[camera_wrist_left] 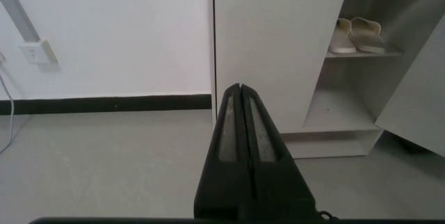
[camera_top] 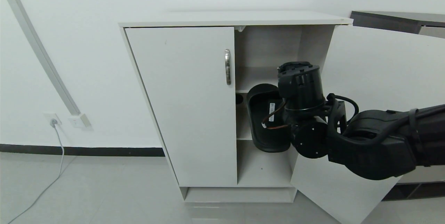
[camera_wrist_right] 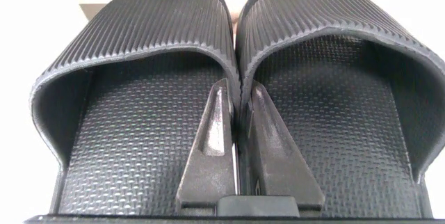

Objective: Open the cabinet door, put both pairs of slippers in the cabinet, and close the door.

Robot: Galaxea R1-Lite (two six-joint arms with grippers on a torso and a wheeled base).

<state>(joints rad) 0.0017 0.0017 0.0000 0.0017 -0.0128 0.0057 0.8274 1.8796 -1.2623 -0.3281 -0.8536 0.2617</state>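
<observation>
Bright, even light, with soft shade inside the cabinet (camera_top: 180, 106).

We see a plain white cabinet (camera_top: 180, 106) with a silver handle (camera_top: 227, 67). The black slippers (camera_wrist_right: 334, 113) have fine ribbing across the straps and a small studded grid on the footbeds. The beige slippers (camera_wrist_left: 358, 35) lie on a white shelf (camera_wrist_left: 361, 56). The right gripper (camera_wrist_right: 238, 95) is black, and the left gripper (camera_wrist_left: 240, 95) is black with grey pads (camera_wrist_left: 229, 133). The floor (camera_top: 87, 189) is light grey, and the wall (camera_top: 87, 26) is white above a black skirting strip (camera_top: 80, 151).
</observation>
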